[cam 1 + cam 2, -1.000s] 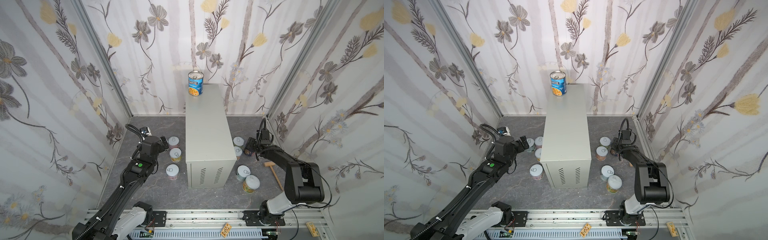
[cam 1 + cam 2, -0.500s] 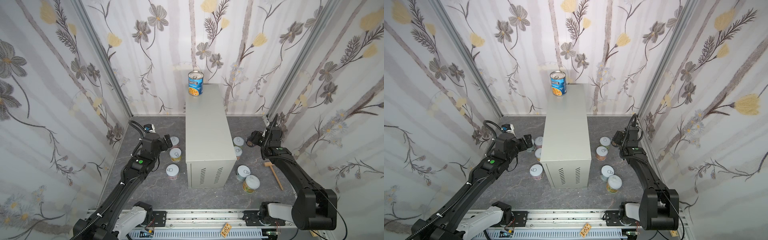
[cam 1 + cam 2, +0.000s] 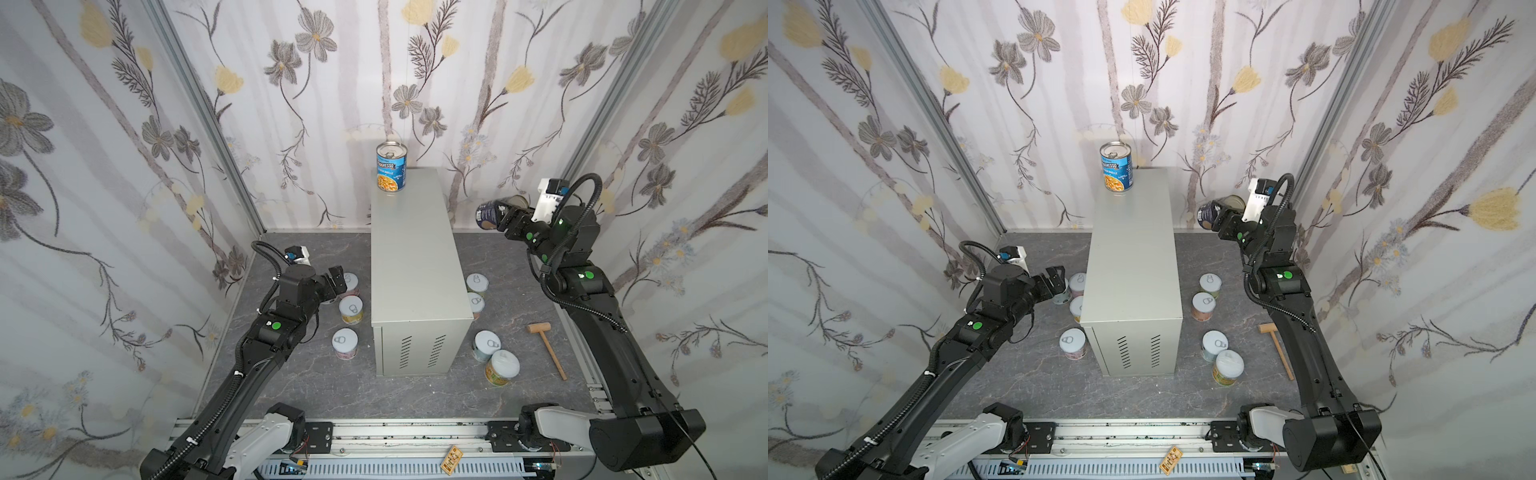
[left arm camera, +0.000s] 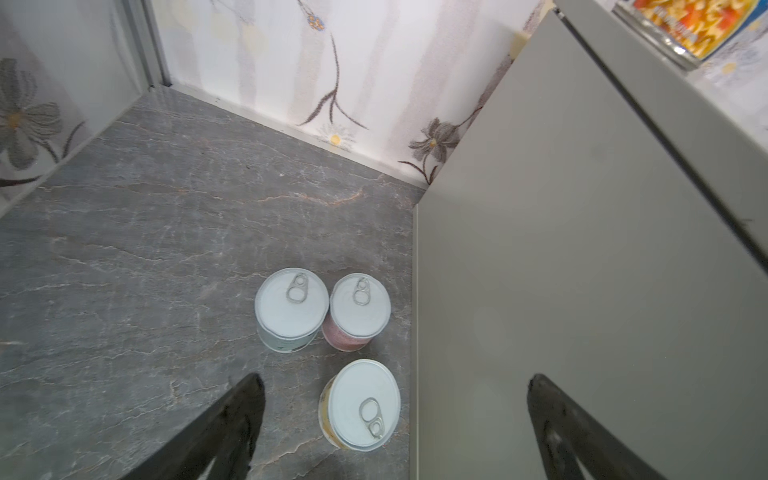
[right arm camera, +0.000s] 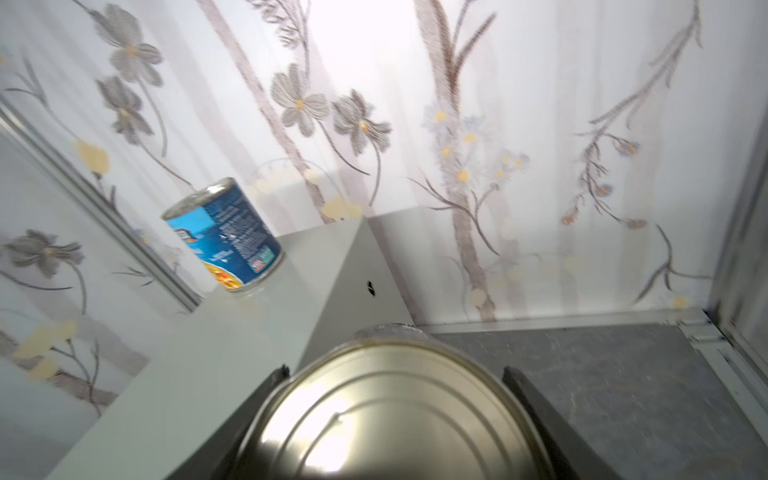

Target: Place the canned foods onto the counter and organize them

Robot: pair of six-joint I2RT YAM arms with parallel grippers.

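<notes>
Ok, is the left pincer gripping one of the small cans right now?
No, the left pincer is wide open and empty, and the nearest white-lidded can stands untouched on the floor.

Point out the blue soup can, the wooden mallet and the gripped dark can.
blue soup can (image 3: 391, 174), in a top view, label
wooden mallet (image 3: 552, 355), in a top view, handle
dark can (image 3: 487, 215), in a top view, side

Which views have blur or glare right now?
Right wrist view: smeared throughout, the Progresso can label is soft, there is hot glare on the dark navy can end, and the wall is blown out at the top. Left wrist view: pull-tab cans crisp, no glare. Both top views: even light, sharp, only faint shadows around the counter.
</notes>
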